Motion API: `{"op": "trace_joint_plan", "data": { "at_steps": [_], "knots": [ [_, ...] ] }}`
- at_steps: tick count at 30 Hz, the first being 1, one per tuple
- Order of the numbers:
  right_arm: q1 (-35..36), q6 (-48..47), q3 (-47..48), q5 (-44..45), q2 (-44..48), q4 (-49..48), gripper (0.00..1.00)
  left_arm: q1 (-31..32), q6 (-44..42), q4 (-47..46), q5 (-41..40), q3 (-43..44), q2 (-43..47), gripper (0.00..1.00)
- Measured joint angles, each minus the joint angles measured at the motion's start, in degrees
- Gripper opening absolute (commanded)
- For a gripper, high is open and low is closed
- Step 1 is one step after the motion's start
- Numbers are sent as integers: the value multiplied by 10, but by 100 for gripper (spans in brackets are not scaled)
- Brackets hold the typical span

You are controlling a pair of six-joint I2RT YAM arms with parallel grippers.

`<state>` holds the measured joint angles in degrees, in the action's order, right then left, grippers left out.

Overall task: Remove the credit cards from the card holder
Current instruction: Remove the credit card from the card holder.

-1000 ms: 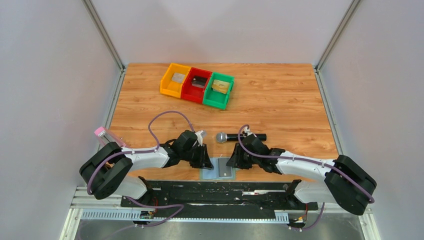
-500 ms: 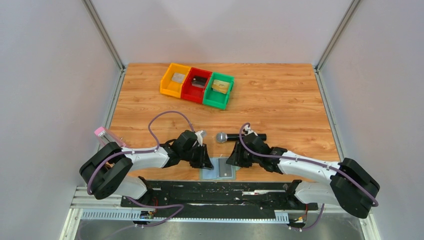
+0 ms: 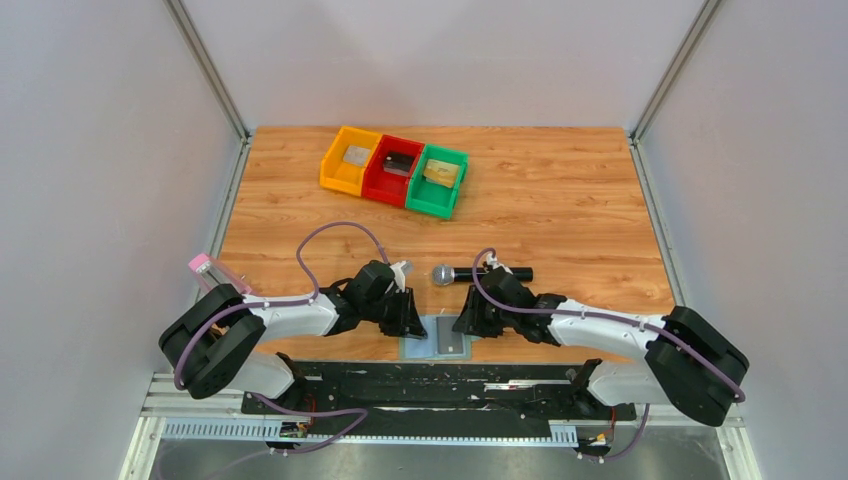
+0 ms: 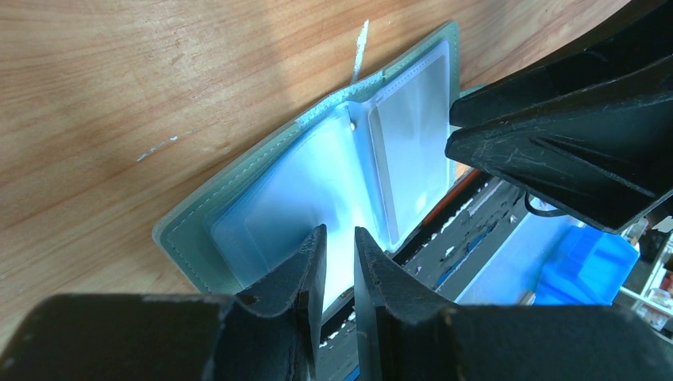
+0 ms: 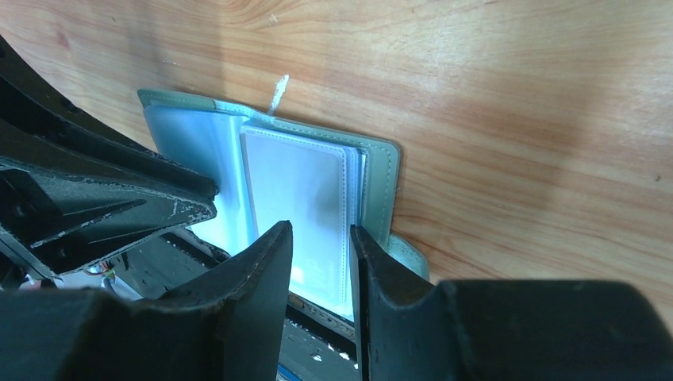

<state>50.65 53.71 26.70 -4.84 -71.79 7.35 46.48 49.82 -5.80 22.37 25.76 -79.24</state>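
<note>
The pale blue-grey card holder point(image 3: 437, 337) lies open at the table's near edge, its clear sleeves facing up; it also shows in the left wrist view point(image 4: 317, 175) and the right wrist view point(image 5: 301, 175). My left gripper point(image 3: 412, 322) is over its left panel, jaws a narrow gap apart with nothing between them point(image 4: 339, 232). My right gripper point(image 3: 466, 322) is over its right panel, jaws apart and empty point(image 5: 320, 228). A gold-yellow credit card point(image 3: 441, 172) lies in the green bin, a dark card point(image 3: 399, 162) in the red bin, a silver card point(image 3: 357, 154) in the yellow bin.
The yellow bin point(image 3: 334, 165), the red bin point(image 3: 380, 183) and the green bin point(image 3: 430, 200) stand in a row at the back left. A black microphone point(image 3: 480, 273) lies just behind the right gripper. A pink-capped object point(image 3: 203, 264) sits at the left edge.
The right arm's elbow and shoulder have shifted slightly; both grippers stay over the open holder. Nothing was taken or let go.
</note>
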Motion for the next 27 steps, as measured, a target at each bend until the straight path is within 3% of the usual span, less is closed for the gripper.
{"op": "trace_joint_plan", "data": {
  "at_steps": [27],
  "knots": [
    [4,0,-6,-48,-8,-85,33,0,4,-17,7,-9,-1,27]
  ]
}}
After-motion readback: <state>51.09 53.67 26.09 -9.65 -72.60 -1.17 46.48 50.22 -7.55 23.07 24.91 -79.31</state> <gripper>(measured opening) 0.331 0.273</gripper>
